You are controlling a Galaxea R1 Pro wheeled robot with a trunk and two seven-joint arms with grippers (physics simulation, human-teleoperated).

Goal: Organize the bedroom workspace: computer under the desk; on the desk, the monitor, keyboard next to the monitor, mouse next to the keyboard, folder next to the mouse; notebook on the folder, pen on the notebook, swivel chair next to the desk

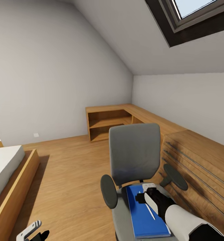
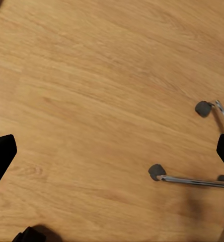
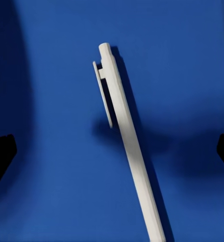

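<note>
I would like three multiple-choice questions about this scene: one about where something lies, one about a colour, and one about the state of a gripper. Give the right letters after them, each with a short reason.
1. Where does the slim white pen lie?
A. on the bright blue notebook
B. on the wooden floor
C. on the bed

2. What colour is the back of the swivel chair?
A. red
B. grey
C. green

3. How does the right gripper stand?
A. shut on the pen
B. shut on the chair's armrest
C. open above the pen

Answers:
1. A: the right wrist view shows the pen flat on the blue cover, and the head view shows the notebook on the chair's seat.
2. B: the head view shows a plain grey backrest.
3. C: in the right wrist view both fingertips sit at the picture's edges, far from the pen.
</note>
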